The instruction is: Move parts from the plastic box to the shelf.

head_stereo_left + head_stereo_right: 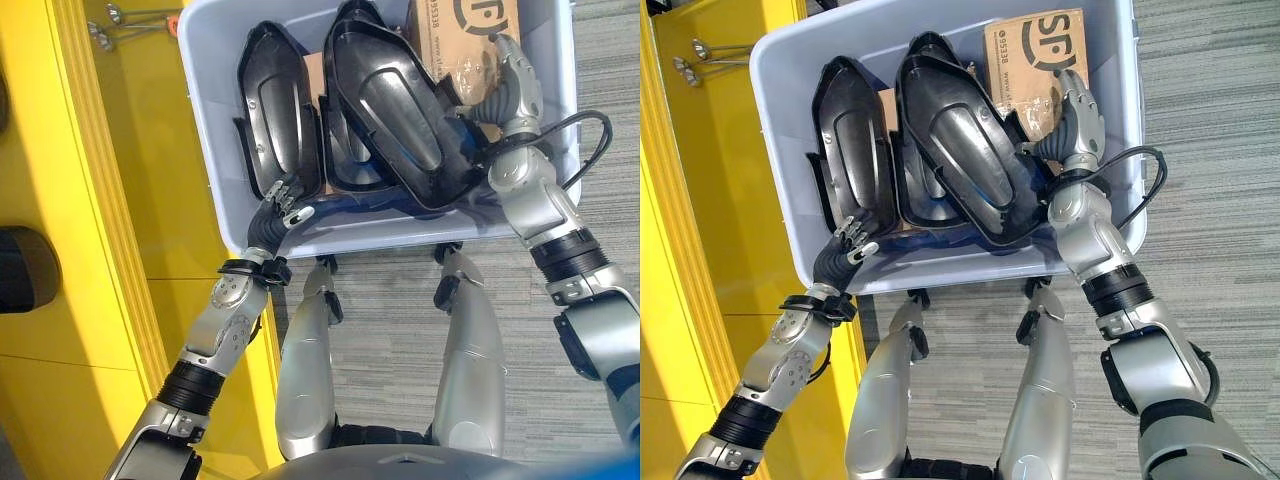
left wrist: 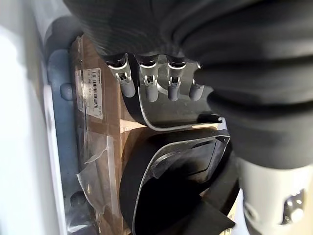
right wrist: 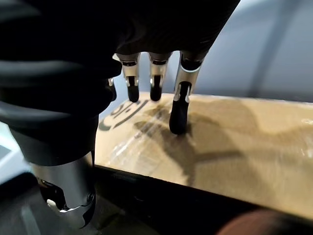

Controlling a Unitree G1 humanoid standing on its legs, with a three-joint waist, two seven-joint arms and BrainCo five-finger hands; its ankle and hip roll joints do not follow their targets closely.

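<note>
left hand (image 1: 283, 197): fingers loosely open at near end of left part (image 1: 272, 105)
part axis: runs away from robot
right hand (image 1: 1072, 118): open over carton (image 1: 1035, 55), farther off

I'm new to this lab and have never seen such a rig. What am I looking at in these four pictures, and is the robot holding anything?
This is a humanoid robot with two silver arms ending in fingered hands. The two wide pictures come from a stereo camera on its head, looking down. The two close pictures come from cameras on its wrists, looking along each hand.

In front of it stands a pale plastic box beside a yellow shelf. Inside the box lie large black moulded parts and a brown cardboard box.

The left hand reaches over the box's near wall, its fingers open at the lower edge of the left black part. The right hand holds straight fingers just above the cardboard. Neither hand clearly holds anything yet.
</note>
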